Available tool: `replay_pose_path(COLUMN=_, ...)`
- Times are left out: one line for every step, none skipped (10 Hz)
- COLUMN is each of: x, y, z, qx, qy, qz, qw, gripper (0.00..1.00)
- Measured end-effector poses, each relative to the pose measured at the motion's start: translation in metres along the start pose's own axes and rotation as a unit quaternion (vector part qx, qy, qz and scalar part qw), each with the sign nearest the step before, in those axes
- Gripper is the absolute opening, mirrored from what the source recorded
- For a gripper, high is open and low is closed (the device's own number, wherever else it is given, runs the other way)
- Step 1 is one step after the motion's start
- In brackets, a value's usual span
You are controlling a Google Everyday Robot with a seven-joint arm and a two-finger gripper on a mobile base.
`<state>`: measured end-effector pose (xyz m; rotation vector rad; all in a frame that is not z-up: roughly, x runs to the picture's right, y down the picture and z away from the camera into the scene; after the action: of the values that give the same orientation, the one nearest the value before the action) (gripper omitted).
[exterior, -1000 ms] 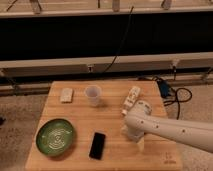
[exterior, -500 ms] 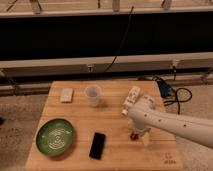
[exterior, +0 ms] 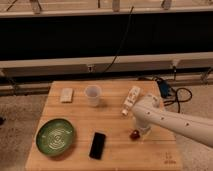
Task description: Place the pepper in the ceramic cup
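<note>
Matt, grainy wood table [exterior: 112, 125] under a smooth white arm [exterior: 175, 122].
The gripper [exterior: 141, 131] sits low beside the dark red pepper [exterior: 134, 134]; smooth black phone [exterior: 97, 145], matt white cup [exterior: 93, 95].

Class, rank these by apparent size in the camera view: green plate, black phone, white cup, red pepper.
Largest: green plate.
Next: black phone and white cup, too alike to rank.
Smallest: red pepper, at the gripper, right of the phone.
</note>
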<state>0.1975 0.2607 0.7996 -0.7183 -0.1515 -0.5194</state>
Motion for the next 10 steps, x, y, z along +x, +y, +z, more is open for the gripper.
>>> replay_pose_path(x=-0.001, y=0.001, z=-0.001, qx=0.004, qy=-0.004, qz=-0.001, qw=1.0000, gripper=0.22)
replay_pose_path(x=-0.002, y=0.002, z=-0.003, qx=0.010, qy=-0.009, qz=-0.002, qw=0.9999, gripper=0.14)
replay_pose_path(x=-0.001, y=0.002, z=-0.003, qx=0.011, qy=-0.006, qz=-0.004, qw=0.9999, gripper=0.03)
replay_pose_path(x=0.002, y=-0.004, z=-0.004, qx=0.013, qy=-0.002, qz=-0.006, qw=0.9999, gripper=0.00)
replay_pose_path(x=0.002, y=-0.008, z=-0.006, qx=0.010, qy=-0.002, qz=-0.006, qw=0.9999, gripper=0.00)
replay_pose_path(x=0.005, y=-0.008, z=-0.010, qx=0.009, qy=0.000, qz=-0.005, qw=0.9999, gripper=0.00)
replay_pose_path(x=0.006, y=-0.009, z=-0.016, qx=0.011, qy=-0.001, qz=-0.006, qw=0.9999, gripper=0.00)
replay_pose_path(x=0.006, y=-0.012, z=-0.017, qx=0.011, qy=-0.001, qz=-0.009, qw=0.9999, gripper=0.00)
replay_pose_path(x=0.006, y=-0.014, z=-0.019, qx=0.013, qy=0.000, qz=-0.010, qw=0.9999, gripper=0.00)
replay_pose_path(x=0.007, y=-0.016, z=-0.021, qx=0.013, qy=0.001, qz=-0.011, qw=0.9999, gripper=0.00)
